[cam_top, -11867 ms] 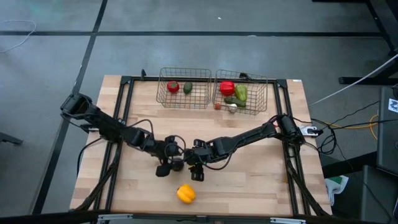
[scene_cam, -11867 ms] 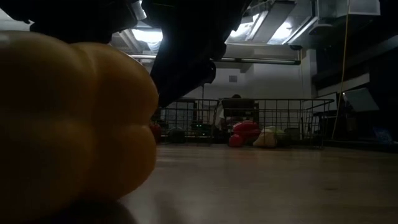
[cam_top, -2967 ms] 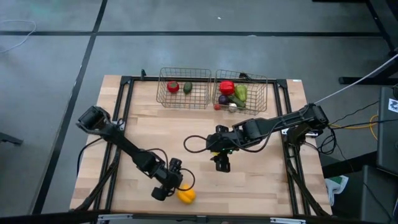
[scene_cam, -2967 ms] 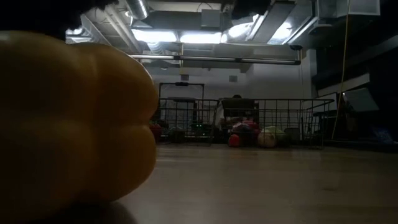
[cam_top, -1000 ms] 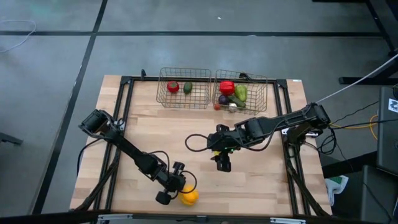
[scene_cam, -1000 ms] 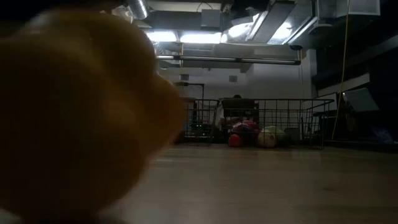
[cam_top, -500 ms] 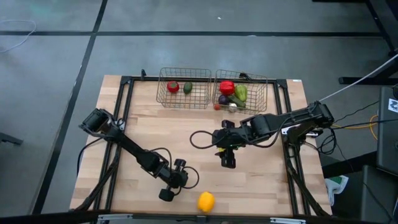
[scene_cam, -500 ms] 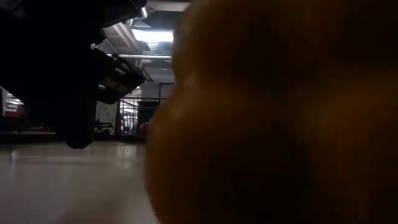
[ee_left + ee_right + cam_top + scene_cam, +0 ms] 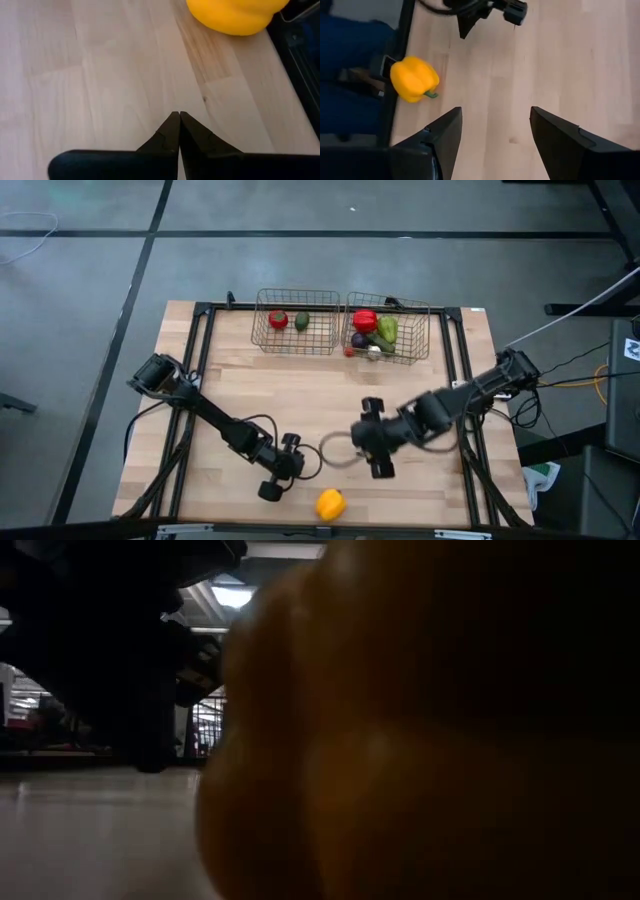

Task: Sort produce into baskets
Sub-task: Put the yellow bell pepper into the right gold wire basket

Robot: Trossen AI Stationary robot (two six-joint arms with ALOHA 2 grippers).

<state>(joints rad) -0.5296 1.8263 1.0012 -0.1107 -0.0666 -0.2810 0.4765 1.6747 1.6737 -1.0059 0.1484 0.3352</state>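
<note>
The yellow pepper lies on its side on the table by the near edge; it also shows in the left wrist view and the right wrist view, and it fills most of the low view. My left gripper is shut, low over the table, its tip a short way left of the pepper and apart from it. My right gripper hangs open over bare wood, beyond the pepper and a little to its right. The two wire baskets stand at the far edge.
The left basket holds a red tomato and a green piece. The right basket holds a red pepper, green pieces and a purple ball. A dark frame rail runs along the near edge beside the pepper.
The yellow pepper has rolled away from my left gripper's tip, toward the table's right along the near edge, and now lies apart from it. My right gripper has gone up and toward the table's right, farther from the pepper, still open.
</note>
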